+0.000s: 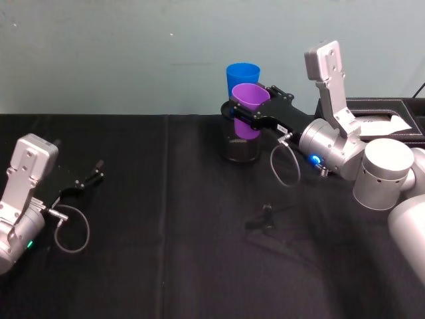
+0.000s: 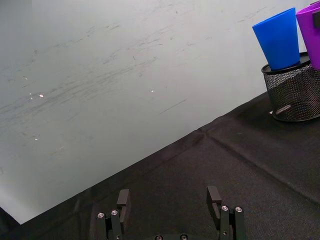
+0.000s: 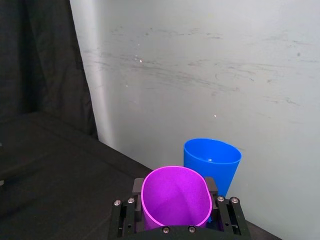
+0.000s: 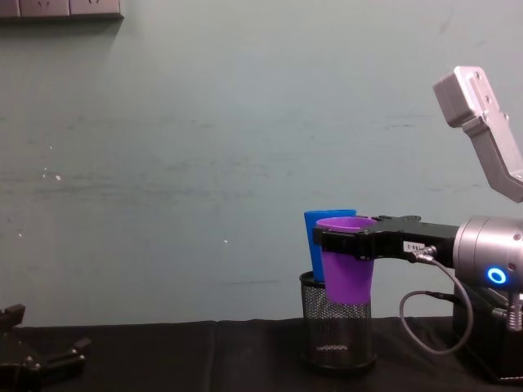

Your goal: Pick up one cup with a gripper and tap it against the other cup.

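Note:
My right gripper (image 1: 254,105) is shut on the purple cup (image 1: 250,109), gripping it just below the rim with a jaw on each side. In the chest view the purple cup (image 4: 346,269) hangs with its base in front of a black mesh holder (image 4: 337,331). The blue cup (image 1: 243,75) stands in that holder right behind the purple one. In the right wrist view the blue cup (image 3: 212,161) sits close behind the purple cup (image 3: 175,204); I cannot tell whether they touch. My left gripper (image 1: 89,179) rests open, low at the far left of the table.
A black box (image 1: 378,113) holding white paper sits at the back right, behind the right arm. A small black object (image 1: 265,216) lies on the black cloth in front of the mesh holder (image 1: 240,151). A pale wall runs close behind the cups.

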Controlling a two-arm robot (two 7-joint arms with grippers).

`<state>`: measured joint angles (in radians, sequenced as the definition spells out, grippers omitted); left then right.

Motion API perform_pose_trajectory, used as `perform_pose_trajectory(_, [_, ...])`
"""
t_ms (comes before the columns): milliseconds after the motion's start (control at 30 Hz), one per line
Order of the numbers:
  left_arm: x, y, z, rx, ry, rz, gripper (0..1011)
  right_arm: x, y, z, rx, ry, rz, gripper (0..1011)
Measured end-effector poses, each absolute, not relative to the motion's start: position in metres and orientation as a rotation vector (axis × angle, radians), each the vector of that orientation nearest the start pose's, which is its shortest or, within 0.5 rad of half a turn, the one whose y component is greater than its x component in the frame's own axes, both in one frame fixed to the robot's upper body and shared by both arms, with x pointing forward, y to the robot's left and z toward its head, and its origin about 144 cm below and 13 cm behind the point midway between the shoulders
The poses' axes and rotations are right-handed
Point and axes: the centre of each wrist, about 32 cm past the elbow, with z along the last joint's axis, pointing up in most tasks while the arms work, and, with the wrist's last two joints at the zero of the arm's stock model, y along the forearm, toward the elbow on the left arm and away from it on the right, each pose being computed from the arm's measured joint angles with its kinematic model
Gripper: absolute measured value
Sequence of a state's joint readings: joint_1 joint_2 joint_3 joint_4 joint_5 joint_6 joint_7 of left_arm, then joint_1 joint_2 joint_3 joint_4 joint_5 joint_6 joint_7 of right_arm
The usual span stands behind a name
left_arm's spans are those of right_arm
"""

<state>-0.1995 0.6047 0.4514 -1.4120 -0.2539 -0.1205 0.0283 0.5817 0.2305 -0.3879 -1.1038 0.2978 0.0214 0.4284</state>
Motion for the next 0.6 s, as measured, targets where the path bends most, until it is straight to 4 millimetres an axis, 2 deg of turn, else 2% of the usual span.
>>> perform_pose_trajectory(600, [0.4886, 0.3096, 1.1398, 0.304, -0.285, 1.248, 1000, 0.6054, -0.2212, 1.2085, -0.076, -0.065, -0.916, 730])
